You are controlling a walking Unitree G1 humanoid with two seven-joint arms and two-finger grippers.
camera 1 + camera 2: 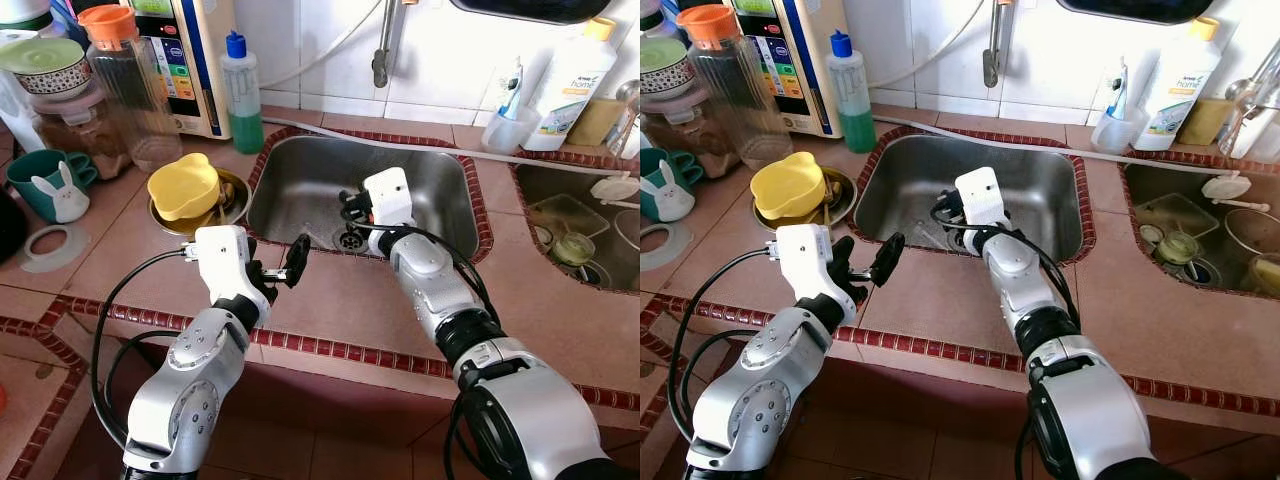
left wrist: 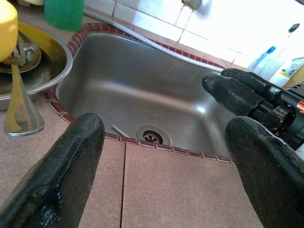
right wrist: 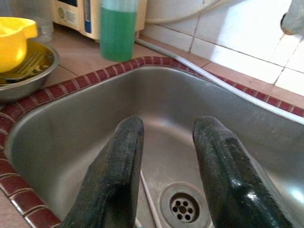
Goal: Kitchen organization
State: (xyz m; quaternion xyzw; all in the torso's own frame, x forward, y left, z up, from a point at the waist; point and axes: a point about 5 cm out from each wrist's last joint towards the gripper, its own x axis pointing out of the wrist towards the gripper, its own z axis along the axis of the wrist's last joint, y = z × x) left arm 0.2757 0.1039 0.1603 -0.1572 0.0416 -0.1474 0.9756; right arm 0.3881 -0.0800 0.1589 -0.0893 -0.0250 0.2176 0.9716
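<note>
— If you go by what lies on the counter, how far along is this tidying?
— Barely begun, I'd say. The right gripper (image 3: 164, 166) hangs over the steel sink (image 1: 300, 175), just above the drain (image 3: 184, 206), fingers a little apart and holding nothing. A thin white stick (image 3: 148, 197) lies on the sink floor beside the drain.
— And the other arm?
— The left gripper (image 2: 166, 156) hovers over the tiled counter (image 1: 340, 300) at the sink's near edge, fingers wide apart, empty too.
— What's left?
— Nearly everything. The yellow bowl (image 1: 183, 186) sits upright in a metal dish (image 1: 238, 190) with cutlery, left of the sink. The green soap bottle (image 1: 242, 95), jars and bunny mug (image 1: 45, 183) crowd the far left.
</note>
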